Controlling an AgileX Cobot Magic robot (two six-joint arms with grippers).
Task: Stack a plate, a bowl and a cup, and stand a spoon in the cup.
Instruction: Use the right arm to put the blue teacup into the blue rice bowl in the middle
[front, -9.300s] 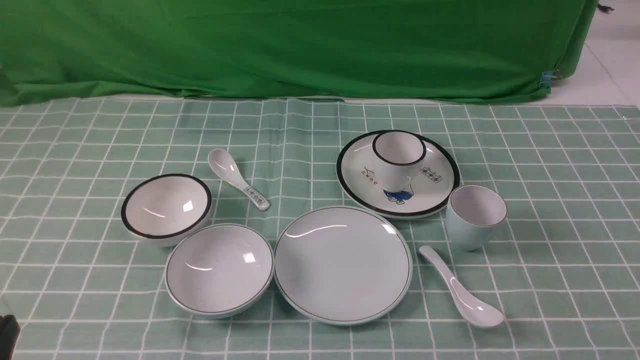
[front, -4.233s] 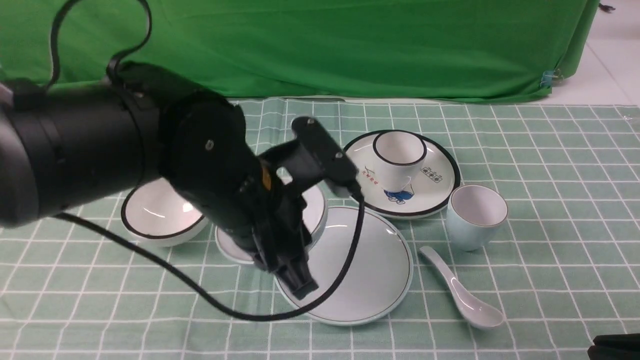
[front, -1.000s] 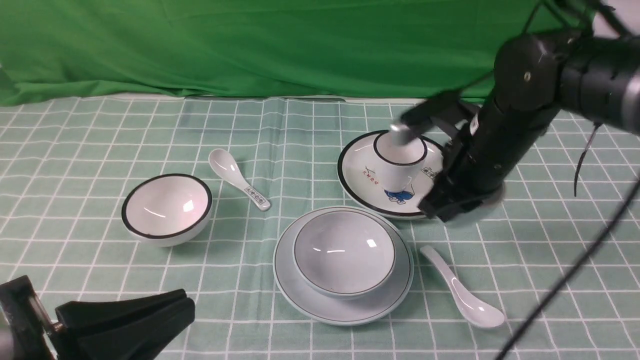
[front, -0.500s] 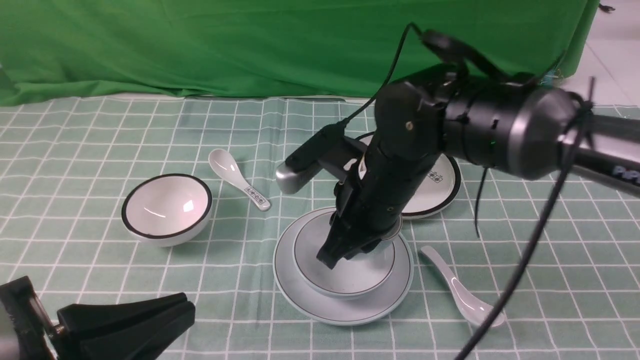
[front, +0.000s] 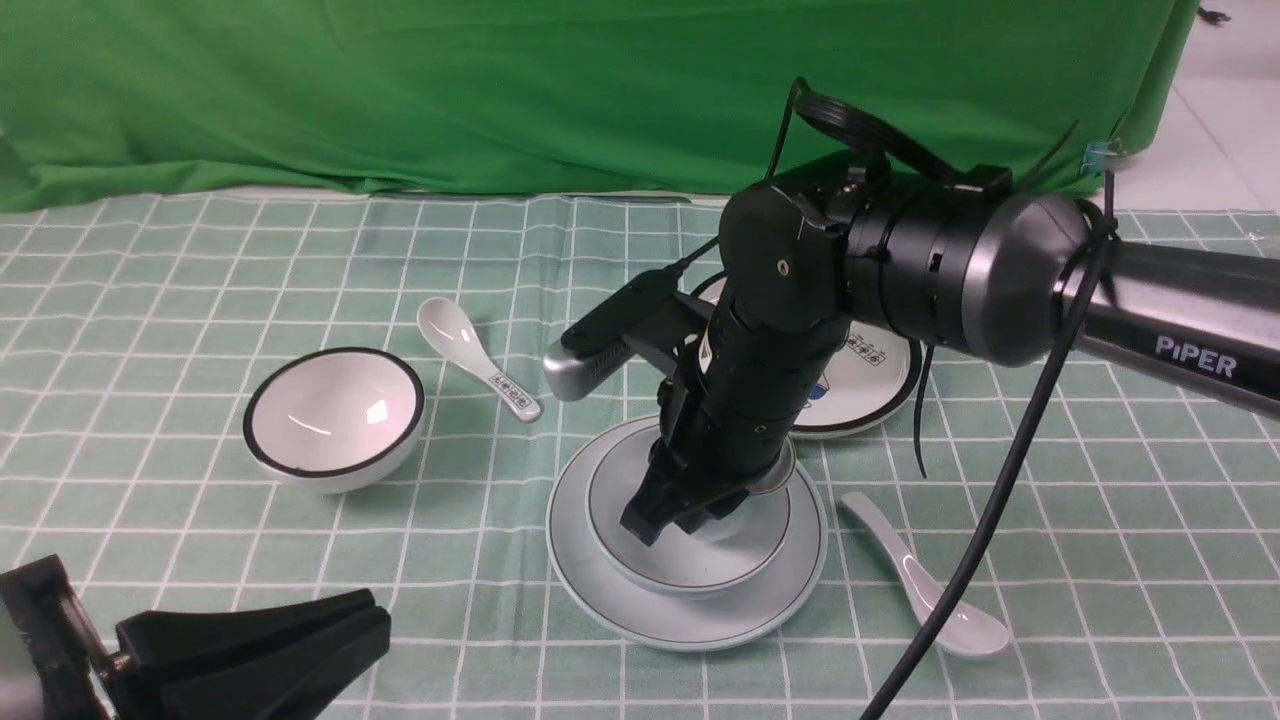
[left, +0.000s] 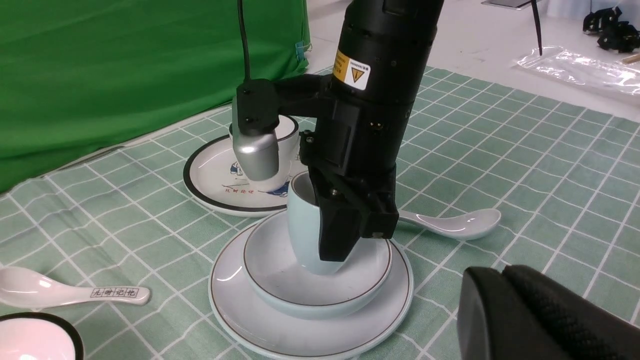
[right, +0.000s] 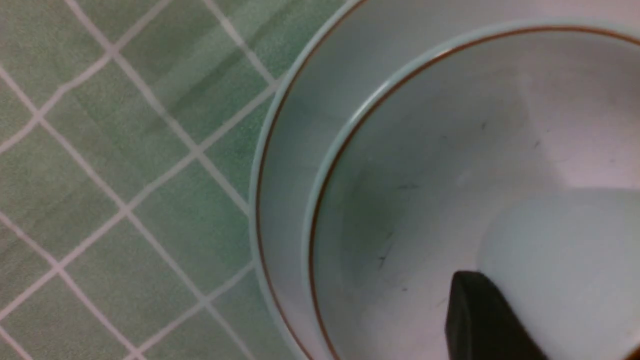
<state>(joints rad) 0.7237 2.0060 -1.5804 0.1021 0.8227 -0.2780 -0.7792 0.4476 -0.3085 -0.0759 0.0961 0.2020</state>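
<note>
Within the last second the right gripper (front: 675, 515) had carried the cup (left: 305, 225) in from the bench's right side and lowered it into the bowl (left: 280, 295). The bowl sat on the plate (left: 235, 320) toward the near edge. Its jaws straddled the cup's wall, opening to release it. The left gripper (front: 375, 620) waited at the near left corner, jaws closed. Only the spoon (front: 925, 590), lying beside the plate, seemed left.

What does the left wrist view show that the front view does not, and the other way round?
Left wrist view only: the cup standing in the bowl, a finger of the right claw along its outer wall. Front view only: the whole black-rimmed bowl, the PiPER lettering on the right arm. Both: the bowl on the plate, the plain spoon beside them.
</note>
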